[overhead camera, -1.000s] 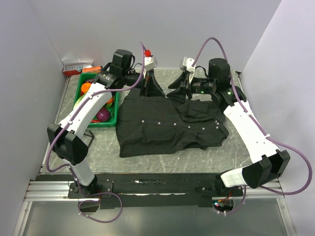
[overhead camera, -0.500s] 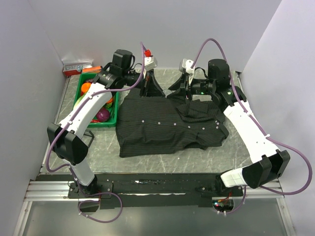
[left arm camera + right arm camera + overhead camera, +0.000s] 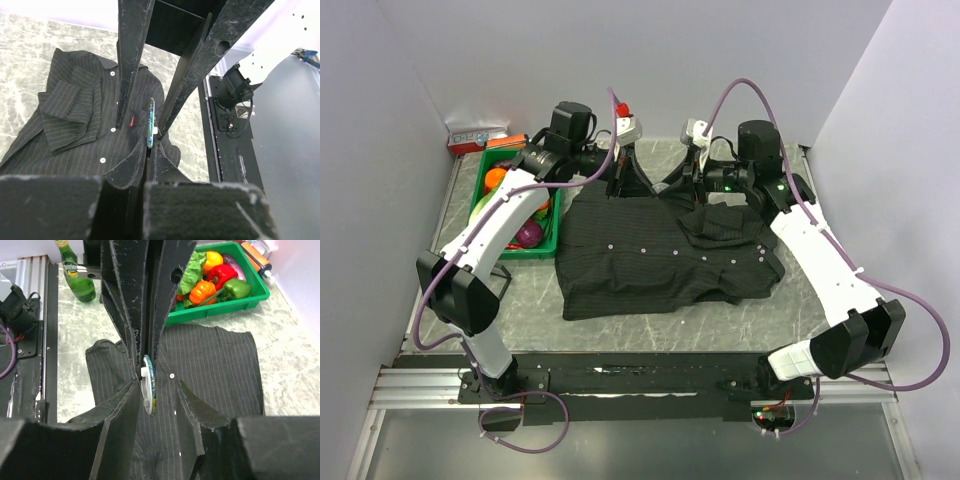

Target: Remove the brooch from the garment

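Observation:
The garment [image 3: 660, 255], dark and pinstriped with pale buttons, lies flat on the table [image 3: 520, 300]. Above its middle both grippers meet tip to tip. The brooch [image 3: 150, 120] is a thin round badge with a blue-green face and a white back, seen edge-on. My left gripper [image 3: 149, 147] is shut on its rim and holds it clear of the garment [image 3: 75, 115]. My right gripper [image 3: 159, 385] straddles the brooch [image 3: 150, 387] with its jaws apart. One finger [image 3: 120, 405] lies against the white back and the other stands off the face. A tiny red mark [image 3: 132, 120] shows on the cloth.
A green bin [image 3: 480, 190] of vegetables stands left of the garment, next to the left arm. A red and white box [image 3: 478, 138] lies behind it. A green bottle [image 3: 75, 277] stands near the table's front rail [image 3: 620, 385]. Walls close in the back and both sides.
My right gripper has shifted slightly left toward the left gripper and its jaws have narrowed around the brooch. The left gripper and the garment have stayed put.

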Robot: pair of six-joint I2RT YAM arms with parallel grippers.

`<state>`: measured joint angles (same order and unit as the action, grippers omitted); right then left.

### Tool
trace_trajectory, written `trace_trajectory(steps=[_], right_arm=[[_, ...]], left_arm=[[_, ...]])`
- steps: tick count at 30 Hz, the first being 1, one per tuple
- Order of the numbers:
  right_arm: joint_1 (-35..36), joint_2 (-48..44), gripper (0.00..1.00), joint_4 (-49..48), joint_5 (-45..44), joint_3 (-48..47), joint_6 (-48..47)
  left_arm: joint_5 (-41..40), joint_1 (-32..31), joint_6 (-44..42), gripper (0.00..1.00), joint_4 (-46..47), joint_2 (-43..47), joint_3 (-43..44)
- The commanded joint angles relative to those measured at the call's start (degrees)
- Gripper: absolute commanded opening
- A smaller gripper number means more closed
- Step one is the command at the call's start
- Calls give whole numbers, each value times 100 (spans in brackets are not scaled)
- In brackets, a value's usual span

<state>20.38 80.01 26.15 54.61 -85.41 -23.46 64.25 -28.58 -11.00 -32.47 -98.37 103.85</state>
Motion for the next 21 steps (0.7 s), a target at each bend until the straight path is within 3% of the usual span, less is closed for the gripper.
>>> trace_trajectory(steps=[1,9,13,21], right_arm=[[19,94,40,-224,-301,-55,96],[-122,261,39,-374,-346,-134,474],[-201,384,38,-488,-320,-143,711],[-605,621,37,-944,-311,-169,1712]], left_arm=[[97,-34,-191,1,-49,125,188],[-26,-43,-455,1,-224,107,267],[-368,-192,-1287,1,-760,81,460],[-799,-350,-1984,1,-1305,116,531]])
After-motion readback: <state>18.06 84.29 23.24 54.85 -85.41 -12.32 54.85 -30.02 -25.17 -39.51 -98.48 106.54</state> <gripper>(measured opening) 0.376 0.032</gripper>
